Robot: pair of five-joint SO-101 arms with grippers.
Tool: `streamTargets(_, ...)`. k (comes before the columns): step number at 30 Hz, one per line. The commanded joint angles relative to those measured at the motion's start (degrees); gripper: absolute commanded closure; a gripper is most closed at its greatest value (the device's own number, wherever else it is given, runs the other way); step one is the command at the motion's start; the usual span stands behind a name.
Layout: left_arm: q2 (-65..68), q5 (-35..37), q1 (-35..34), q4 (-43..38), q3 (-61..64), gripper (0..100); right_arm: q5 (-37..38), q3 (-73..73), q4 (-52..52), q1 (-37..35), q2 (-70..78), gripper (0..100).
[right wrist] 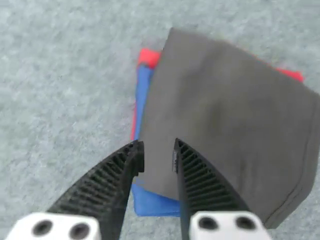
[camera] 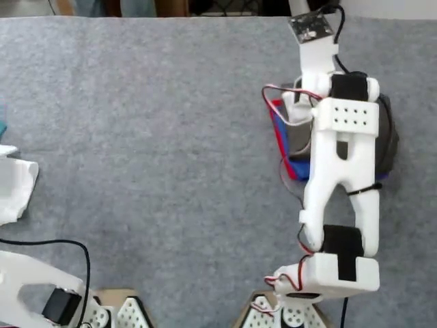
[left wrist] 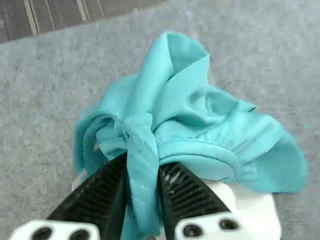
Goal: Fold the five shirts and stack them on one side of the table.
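My left gripper (left wrist: 142,165) is shut on a bunched fold of a teal shirt (left wrist: 200,125), which hangs crumpled over the grey table cover. Under its near edge lies a white shirt (left wrist: 245,210). My right gripper (right wrist: 156,152) hovers well above the near edge of a folded dark grey shirt (right wrist: 225,130), its fingers slightly open with nothing between them. That grey shirt tops a stack with a blue shirt (right wrist: 142,100) and a red shirt (right wrist: 148,57) beneath. In the high view the right arm (camera: 341,150) covers most of this stack (camera: 287,147) on the table's right side.
A crumpled white shirt (camera: 13,184) lies at the table's left edge, with a sliver of teal (camera: 2,126) above it. The left arm (camera: 41,287) is at the near left corner. Grey felt (camera: 150,137) covers the wide middle. Flooring shows past the far edge.
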Motion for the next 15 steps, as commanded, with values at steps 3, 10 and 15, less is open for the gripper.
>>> streamTargets(3, -16.79, 2.29, 7.08, 0.26, -2.86, 97, -0.26, -0.13, 2.02, -1.85, -3.21, 88.5)
streamTargets(10, -28.66, 2.55, 19.21, 0.35, -2.77, 97, -0.26, -0.13, 2.11, -1.93, -3.21, 88.5)
streamTargets(15, -35.08, 2.20, 32.13, 0.53, 6.29, 97, -0.26, -0.13, 2.11, -2.02, -3.21, 88.5)
